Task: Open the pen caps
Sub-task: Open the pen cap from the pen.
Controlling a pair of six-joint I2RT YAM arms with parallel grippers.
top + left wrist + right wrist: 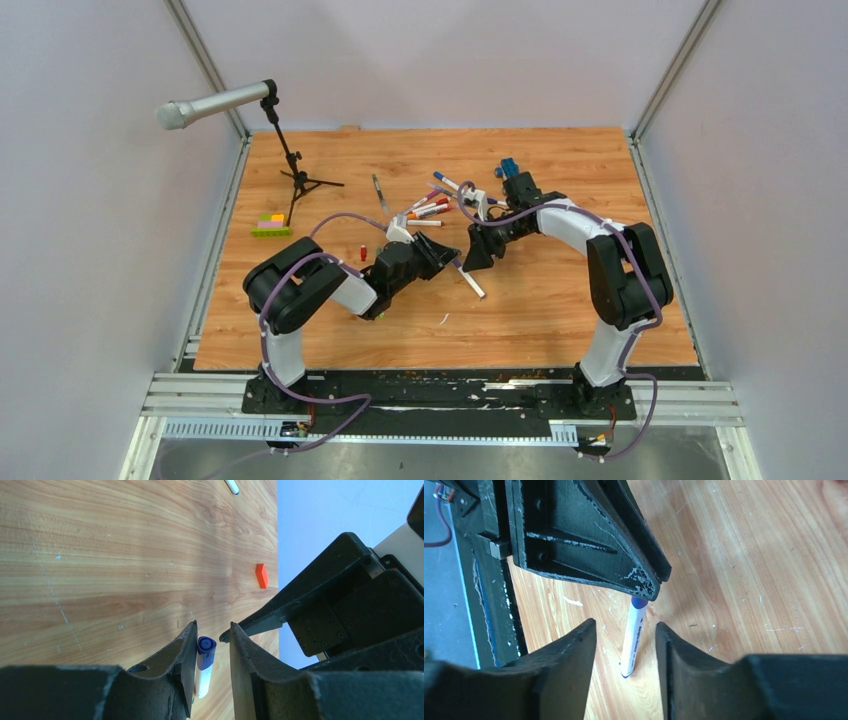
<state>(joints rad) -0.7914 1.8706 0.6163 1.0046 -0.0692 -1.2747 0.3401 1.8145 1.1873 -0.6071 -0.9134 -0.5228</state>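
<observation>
Looks partly done: blue cap [206,647] still on its pen [633,637], loosely bracketed by part-open left fingers [186,652] and spread, empty right fingers [569,655], not all other pens [432,208] still capped.

Clearance, table [560,320] centre
Left gripper [453,262] and right gripper [469,264] tip to tip, one pen [470,283] between; pens [430,210] heaped just behind; bare wood toward near edge.
</observation>
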